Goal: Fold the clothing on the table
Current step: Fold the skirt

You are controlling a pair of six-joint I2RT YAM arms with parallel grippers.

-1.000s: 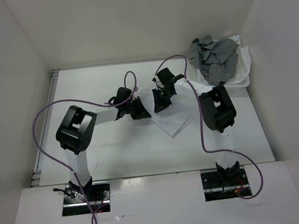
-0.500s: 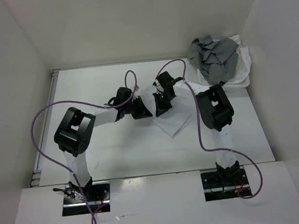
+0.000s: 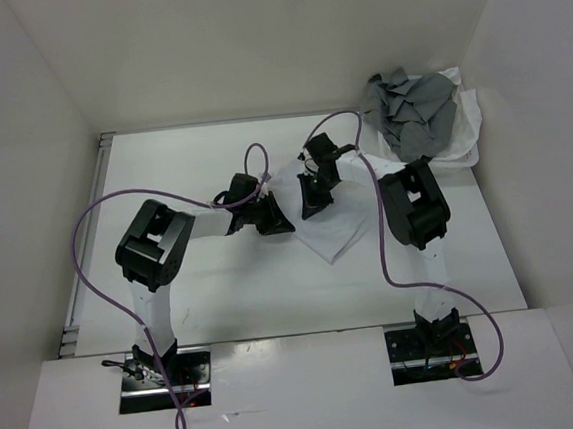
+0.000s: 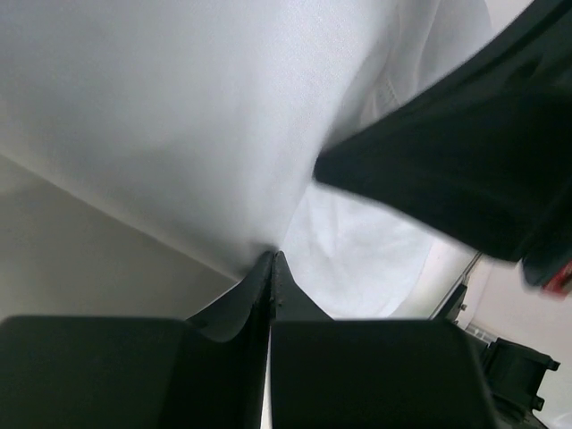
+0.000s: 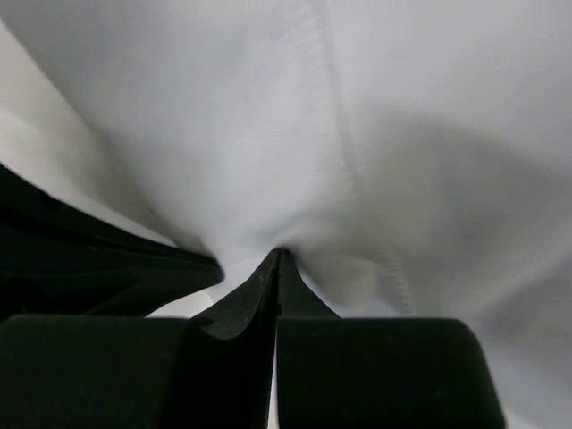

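Observation:
The white clothing [image 3: 330,233] lies in the middle of the table [image 3: 223,290], its near corner pointing toward the arm bases. My left gripper [image 3: 275,221] is shut on its left edge, and the cloth [image 4: 179,116] rises from the pinched fingertips [image 4: 273,261] in the left wrist view. Close beside it, my right gripper [image 3: 312,202] is shut on the cloth just in from that edge. In the right wrist view the fabric [image 5: 357,134] bunches at the closed tips [image 5: 279,255], with a seam running up from them. The other arm's black body [image 4: 465,170] crosses the left wrist view.
A crumpled grey garment [image 3: 410,113] sits in a white basket [image 3: 468,128] at the table's far right corner. A metal rail [image 3: 86,242] runs along the left edge. White walls enclose the table. Purple cables [image 3: 378,227] loop over both arms.
Both grippers have closed on the white cloth. The left arm has shifted slightly right and both grippers have come down a little.

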